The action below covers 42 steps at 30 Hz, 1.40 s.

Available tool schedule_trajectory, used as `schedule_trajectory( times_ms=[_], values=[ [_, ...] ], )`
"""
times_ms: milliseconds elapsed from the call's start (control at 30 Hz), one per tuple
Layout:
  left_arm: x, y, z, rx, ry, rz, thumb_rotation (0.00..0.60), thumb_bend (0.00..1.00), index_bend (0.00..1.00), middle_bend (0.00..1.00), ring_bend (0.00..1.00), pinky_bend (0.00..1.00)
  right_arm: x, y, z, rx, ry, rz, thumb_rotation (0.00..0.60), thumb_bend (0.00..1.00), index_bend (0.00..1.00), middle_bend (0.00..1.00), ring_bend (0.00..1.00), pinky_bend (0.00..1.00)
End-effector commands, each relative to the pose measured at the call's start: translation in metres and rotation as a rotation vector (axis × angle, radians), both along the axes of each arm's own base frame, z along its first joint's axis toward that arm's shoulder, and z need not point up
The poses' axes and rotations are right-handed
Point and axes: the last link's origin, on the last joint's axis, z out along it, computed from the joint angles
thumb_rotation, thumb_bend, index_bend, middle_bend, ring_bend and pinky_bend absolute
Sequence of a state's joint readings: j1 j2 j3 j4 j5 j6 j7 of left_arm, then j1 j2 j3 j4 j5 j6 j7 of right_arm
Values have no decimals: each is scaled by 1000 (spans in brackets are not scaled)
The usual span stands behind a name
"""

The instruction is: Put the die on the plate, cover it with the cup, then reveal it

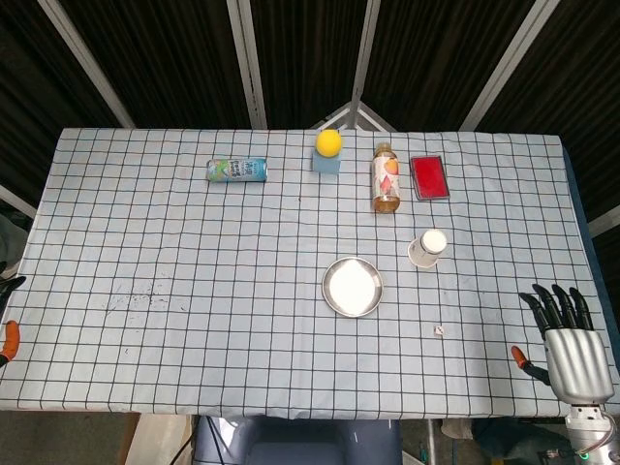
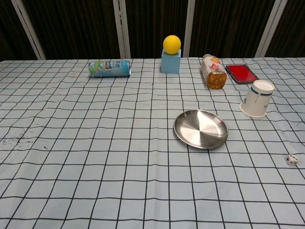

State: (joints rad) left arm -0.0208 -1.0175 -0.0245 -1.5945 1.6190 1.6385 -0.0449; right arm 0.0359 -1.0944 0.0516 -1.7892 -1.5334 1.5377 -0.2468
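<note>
Die (image 2: 292, 160) lies small and white on the checked cloth of the tabletop (image 1: 194, 310), near the right side, apart from everything else and untouched. To its left and slightly farther away sits the round metal plate (image 2: 200, 129), with nothing on it. Beyond the die, to the right of the plate, the white paper cup (image 2: 257, 98) stands upside down, tilted a little, well apart from both.

Along the far edge, a drink can (image 1: 236, 170) lies on its side at the left. A yellow ball (image 2: 171, 44) rests on top of a pale blue block (image 2: 170, 62) near the middle. Right of that, a bottle (image 2: 213, 71) of amber liquid lies on its side, and just beside it is a flat red box (image 1: 429, 177).

At the near right corner, the right hand (image 1: 572, 334) hovers at the tabletop's edge, holding nothing, its dark fingers (image 1: 552, 303) stretched out straight and slightly apart, pointing away toward the far side. It is well clear of the die. The left hand is only partly in sight, at the left edge of the head view.
</note>
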Motion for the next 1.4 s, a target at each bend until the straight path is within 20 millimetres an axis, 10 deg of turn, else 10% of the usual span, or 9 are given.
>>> schedule_trajectory(
  times_ms=[33,800,1400],
  values=[
    [-1,1,0,-2,-1,5,600,842,139,0,0,0,0,0,-2,7,0,1,600,242,204,145,70,0],
    [2,-1,-3,-10,5,17,600,842,139,0,0,0,1,1,-14,95,-80,-31,600,242,246,144,70,0],
    [-2,9,-9,-28,13,41,600,842,139,0,0,0,8,-72,-107,337,-188,-91,600,251,394,144,63,0]
  ],
)
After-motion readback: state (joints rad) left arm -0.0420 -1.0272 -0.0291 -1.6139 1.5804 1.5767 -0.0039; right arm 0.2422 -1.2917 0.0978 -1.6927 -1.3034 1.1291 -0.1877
